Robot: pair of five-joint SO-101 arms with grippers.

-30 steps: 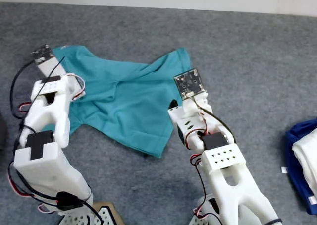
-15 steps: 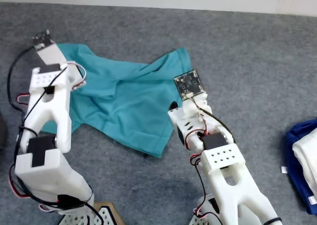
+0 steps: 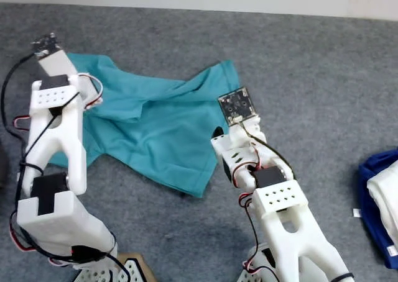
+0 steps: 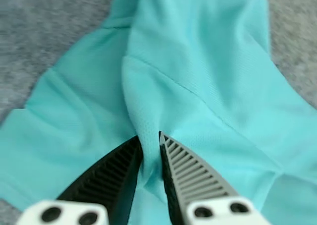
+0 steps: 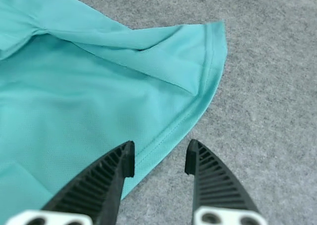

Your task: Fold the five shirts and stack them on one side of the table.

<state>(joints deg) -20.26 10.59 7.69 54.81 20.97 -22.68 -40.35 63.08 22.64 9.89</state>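
Observation:
A teal shirt (image 3: pixel 161 123) lies crumpled and spread on the grey table, toward the far left. In the left wrist view my left gripper (image 4: pixel 148 138) is shut, pinching a raised fold of the teal shirt (image 4: pixel 198 61) between its ribbed fingers. From above, the left arm (image 3: pixel 56 108) stands over the shirt's left part and covers its gripper. My right gripper (image 5: pixel 159 148) is open and hovers just above the hemmed edge of the shirt (image 5: pixel 74 86), one finger over cloth and one over bare table. The right arm (image 3: pixel 249 164) stands at the shirt's right edge.
A dark blue garment with a white one on it (image 3: pixel 380 201) lies at the table's right edge. A brown board corner (image 3: pixel 134 266) shows at the front by the left arm's base. Bare grey table (image 3: pixel 323 77) stretches to the right of the shirt.
The left arm has closed its gripper on the shirt and risen a little, drawing that part of the cloth with it. The right arm has kept still.

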